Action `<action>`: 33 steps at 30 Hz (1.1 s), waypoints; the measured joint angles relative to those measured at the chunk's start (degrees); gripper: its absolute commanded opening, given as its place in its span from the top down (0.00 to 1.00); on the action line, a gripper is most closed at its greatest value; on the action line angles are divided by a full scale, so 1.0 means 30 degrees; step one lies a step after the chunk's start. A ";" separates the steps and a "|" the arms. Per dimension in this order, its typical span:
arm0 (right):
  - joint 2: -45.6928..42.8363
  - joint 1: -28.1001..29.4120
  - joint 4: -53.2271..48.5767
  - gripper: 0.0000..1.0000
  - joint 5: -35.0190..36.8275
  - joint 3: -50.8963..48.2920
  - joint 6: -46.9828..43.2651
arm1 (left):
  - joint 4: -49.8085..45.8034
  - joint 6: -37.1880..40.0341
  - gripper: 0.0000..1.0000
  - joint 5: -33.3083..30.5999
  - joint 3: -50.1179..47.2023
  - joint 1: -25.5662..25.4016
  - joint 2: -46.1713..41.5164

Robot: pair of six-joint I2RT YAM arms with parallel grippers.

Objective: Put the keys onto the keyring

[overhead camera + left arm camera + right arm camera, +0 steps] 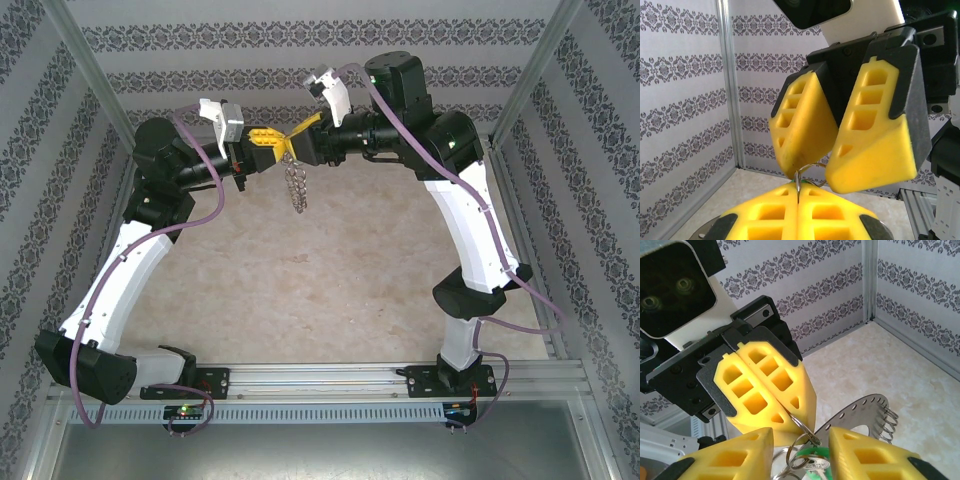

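2 grippers tip to tip in mid-air, well above the table (pixel 330 290). Left gripper (pixel 262 148): clenched flat, pads together, pinching a small wire loop (pixel 801 424) right at the fingertips. Right gripper (pixel 295 138): jaws narrowed but with a gap, bracketing the green key (pixel 812 466). Pad-to-key contact cut off by the frame edge, so cannot tell whether gripping or just surrounding.

Keyring (pixel 864 407) just beside the right gripper's far finger: flat dark-grey ring with a row of small holes, silvery coils (pixel 886 419) fringing the outer edge. From the top camera, seen dangling below the 2 grippers like a short chain, clear of the table. Green key low between the right fingers, close under the wire loop, near the keyring's inner edge.

Looks like mid-threading: pickup done for both items, everything lifted and held close together. Cannot tell whether loop already linked to key or to keyring; overlapping wires, too tangled to read. Left to do, by best guess: pass loop fully onto ring, confirm key hanging from it, let go.
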 measured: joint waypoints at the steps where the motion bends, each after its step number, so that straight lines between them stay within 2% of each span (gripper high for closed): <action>1: 0.0000 0.0000 0.0007 0.72 -0.0007 0.0000 -0.0022 | 0.0000 0.0000 1.00 0.0000 0.0000 0.0000 0.0000; 4: 0.0000 -0.0007 -0.0066 0.89 0.0044 0.0000 -0.0117 | 0.0007 0.0000 1.00 0.0015 0.0000 0.0000 0.0000; 8: 0.0000 -0.0102 -0.0073 1.00 0.0051 0.0000 -0.0066 | 0.0007 0.0000 1.00 0.0015 0.0000 0.0036 -0.0022; 22: 0.0000 -0.0685 -0.0138 1.00 -0.0794 -0.0342 0.0692 | 0.0022 -0.0240 1.00 -0.0022 0.0000 0.0036 -0.0029; 33: -0.0466 -0.1319 0.1056 1.00 -0.2106 -0.2397 0.2062 | 0.0029 -0.0707 1.00 -0.0386 0.0000 0.0066 0.0124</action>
